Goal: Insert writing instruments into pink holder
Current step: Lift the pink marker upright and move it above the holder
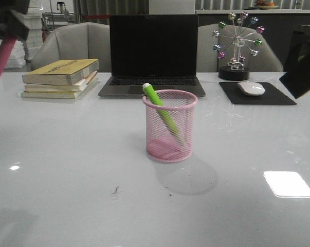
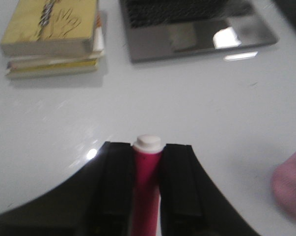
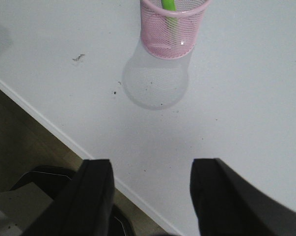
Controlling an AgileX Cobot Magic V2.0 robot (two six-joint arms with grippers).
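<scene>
Left gripper (image 2: 147, 169) is clamped on the magenta marker (image 2: 147, 182), its whitish end poking out past the fingertips; in the front view it hangs high above the worktop's left side, nearer than the books, well apart from the pink holder (image 1: 170, 126). That holder stands near the middle of the worktop (image 1: 67, 170), with the lime green marker (image 1: 162, 114) already leaning inside it, whitish cap resting against the rim on the side toward the books.

The main risk, as I judge it, is that leaning marker: it crosses part of the opening, so the magenta marker coming down could strike it or the rim and tip the light mesh holder. Releasing too high or at a tilt could let it bounce out. A sweep in from the left might also clip the stack of books (image 1: 59, 77) or the laptop (image 1: 153, 54).

Right gripper (image 3: 150, 196) hangs spread and empty over the near edge, beside the holder's shadow, clear of the path.
</scene>
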